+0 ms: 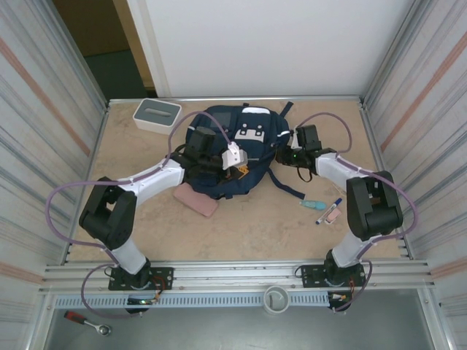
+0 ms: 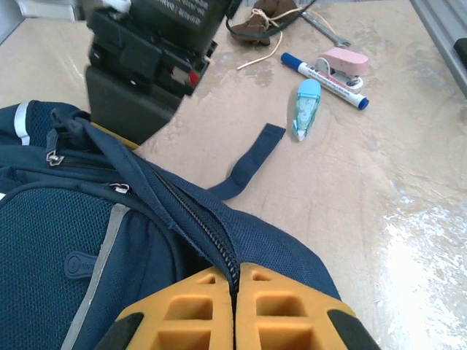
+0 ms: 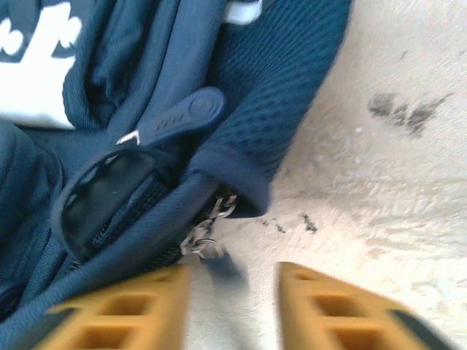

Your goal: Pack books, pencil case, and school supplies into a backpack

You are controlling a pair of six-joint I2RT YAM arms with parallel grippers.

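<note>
One teal correction tape — flat; long axis left-right

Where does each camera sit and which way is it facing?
Top external: above, behind the bases, looking down on table, backpack, left arm, right arm.
Left wrist: on the left wrist, looking past shut fingers across the backpack toward the teal correction tape.
Right wrist: on the right wrist, looking down past open fingers at the backpack's zipper.
Shared: all see the backpack.

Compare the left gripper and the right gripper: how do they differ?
The left gripper has its jaws shut on the backpack at its zipper seam; the right gripper has its jaws open, holding nothing. Left sits over fabric, right over bare table. Both have orange jaws at the backpack.
</note>
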